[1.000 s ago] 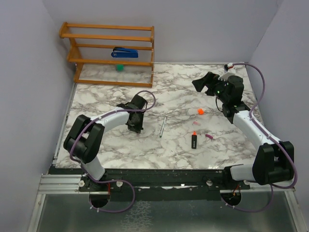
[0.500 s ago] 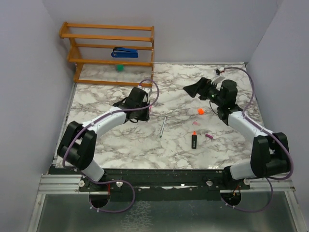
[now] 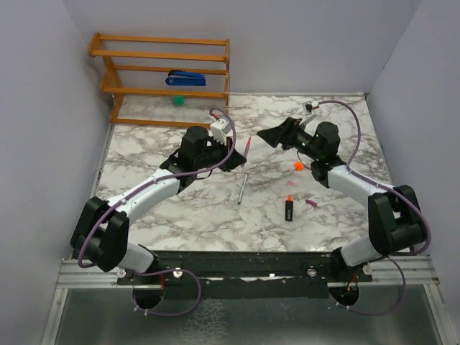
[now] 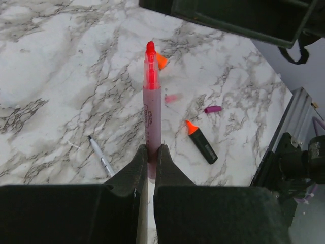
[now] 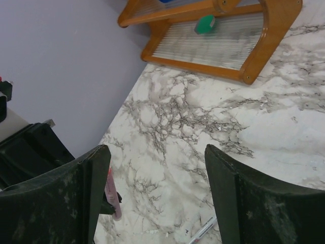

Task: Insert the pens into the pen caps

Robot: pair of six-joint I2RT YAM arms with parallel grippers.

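Walls (image 3: pixel 43 108), smooth and pale purple, shut the bench (image 3: pixel 151 212) in on the left, the back and the right. A black metal rail (image 3: pixel 244 260) runs along the near edge at 6 o'clock. The bench top is flat white marble with grey veins. The widest bare marble lies at 8 o'clock.

At 11 o'clock one wooden rack (image 3: pixel 165 92) with thin rails stands by the back wall. It holds one blue stapler (image 3: pixel 185 77) and, lower down, one small round green ball (image 3: pixel 177 100).

There are three pens. Near the middle, a bit toward 12 o'clock, the left hand (image 4: pixel 151 152) is clamped tight on the pink pen (image 4: pixel 152 117) and holds it up off the bench. This pen is slim, with a red tip pointing to 1 o'clock. At its 6 o'clock the thin silver-grey pen (image 3: pixel 242 188) lies flat. The right hand (image 3: pixel 267 136) hangs near the pink pen's tip, not touching it. Its two dark fingers (image 5: pixel 76 203) are wide apart and hold nothing.

Three tiny caps lie around 3 o'clock, none touching. The pale pink cap (image 3: pixel 291 184) is just past the orange tip of the short, thick black marker (image 3: pixel 289 210). The orange cap (image 3: pixel 298 166) sits at 12 o'clock of that cap. The purple cap (image 3: pixel 311 203) lies just beside the marker, at its 3 o'clock.
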